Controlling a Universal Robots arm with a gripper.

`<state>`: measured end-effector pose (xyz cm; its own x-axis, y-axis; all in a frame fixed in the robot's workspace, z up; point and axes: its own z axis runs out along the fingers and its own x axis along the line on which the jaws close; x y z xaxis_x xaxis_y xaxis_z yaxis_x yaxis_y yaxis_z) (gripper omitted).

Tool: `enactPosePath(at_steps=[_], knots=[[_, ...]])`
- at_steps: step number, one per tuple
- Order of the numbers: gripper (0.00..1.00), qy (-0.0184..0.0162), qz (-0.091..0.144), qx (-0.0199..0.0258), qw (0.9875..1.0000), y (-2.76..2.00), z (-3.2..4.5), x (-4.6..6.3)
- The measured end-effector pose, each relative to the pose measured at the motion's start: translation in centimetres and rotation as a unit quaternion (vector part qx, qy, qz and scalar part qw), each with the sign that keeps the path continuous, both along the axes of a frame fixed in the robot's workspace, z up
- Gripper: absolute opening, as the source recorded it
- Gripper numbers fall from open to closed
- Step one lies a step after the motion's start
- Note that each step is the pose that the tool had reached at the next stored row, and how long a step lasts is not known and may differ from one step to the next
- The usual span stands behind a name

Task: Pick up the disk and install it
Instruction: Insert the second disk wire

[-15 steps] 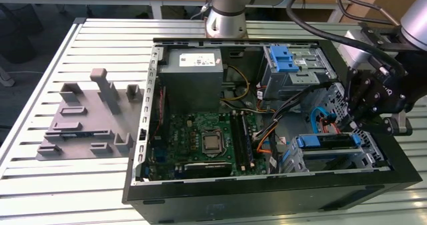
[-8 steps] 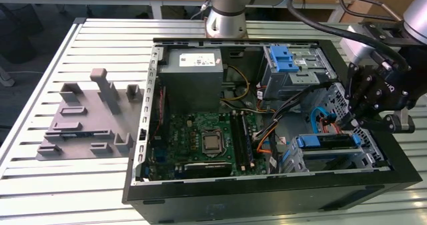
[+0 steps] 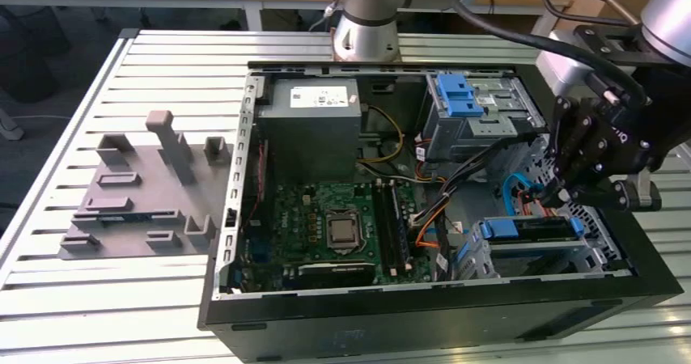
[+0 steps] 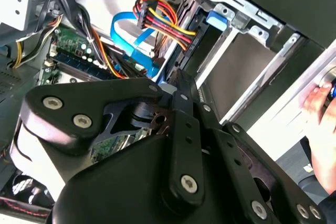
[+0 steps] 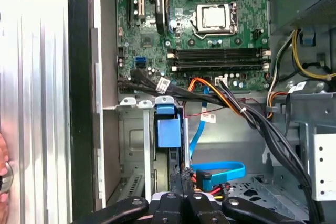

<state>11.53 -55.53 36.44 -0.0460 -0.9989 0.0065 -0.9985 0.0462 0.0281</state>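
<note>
The open computer case [image 3: 432, 315] lies on its side on the slatted metal worktop [image 3: 65, 291], motherboard [image 3: 324, 218] facing up with the processor in its socket [image 3: 343, 228] in the middle. The robot's black hand [image 3: 567, 194] hangs over the end of the case on the exterior view's right, just above the lower drive cage [image 3: 540, 255]. The disk [image 3: 532, 230] sits in that cage, its blue carrier frame showing at the open end; in the first wrist view the blue tab [image 5: 168, 129] of the frame stands between the cage's metal walls, right ahead of the fingers [image 5: 181, 182]. Those fingers look pressed together, with nothing pinched between them, their tips close to the disk's edge. A blue flat cable [image 5: 220, 174] and a bundle of orange, red and yellow wires [image 4: 163, 22] lie just beside the cage. The grey power supply [image 3: 307, 129] fills the far corner. A grey fixture plate [image 3: 141, 194] rests on the worktop towards the exterior view's left. A person's hand [image 4: 323, 129] shows beyond the case wall.
</note>
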Motion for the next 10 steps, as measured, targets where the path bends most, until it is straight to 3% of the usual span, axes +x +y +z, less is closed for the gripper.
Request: enactPosePath(at_steps=[5,10], knots=[[0.11,0.0,0.0,0.0001,1.0,0.08,0.55,-0.27],[0.11,0.0,0.0,0.0001,1.0,0.66,0.58,-0.43]])
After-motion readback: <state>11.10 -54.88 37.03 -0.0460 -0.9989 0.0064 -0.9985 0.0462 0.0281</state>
